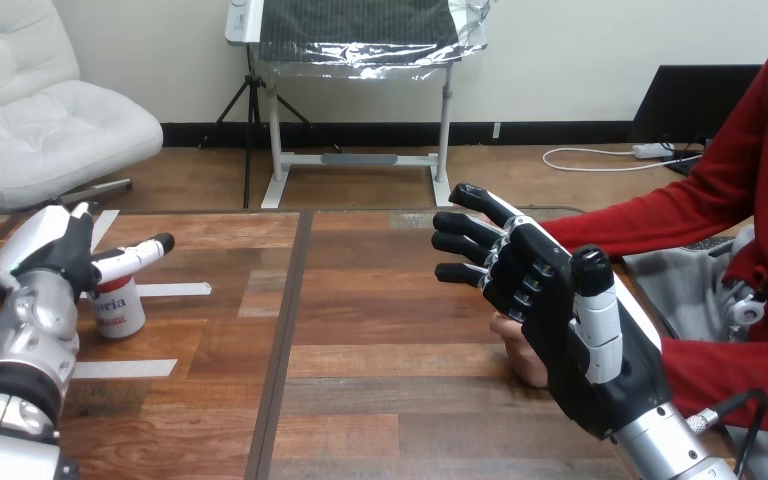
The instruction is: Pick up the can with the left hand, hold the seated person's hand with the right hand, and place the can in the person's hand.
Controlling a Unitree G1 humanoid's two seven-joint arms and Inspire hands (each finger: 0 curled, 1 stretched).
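Hands over a wooden table [380, 400]: the robot's left hand [60, 250] hovers at the table's left side, its silver forearm rising from the bottom corner. The fingers are loose and unclenched, one stretched straight across the top of the white-and-red can [120, 312]. The can stands upright on the wood between two strips of white tape [175, 290], well in from the far edge. At right, the right hand [550, 300] reaches leftward, fingers spread and gripping nothing. The person's hand [513, 345] shows just under its palm; whether they touch cannot be told. Bare wood, crossed by a dark seam [282, 330], separates the two hands.
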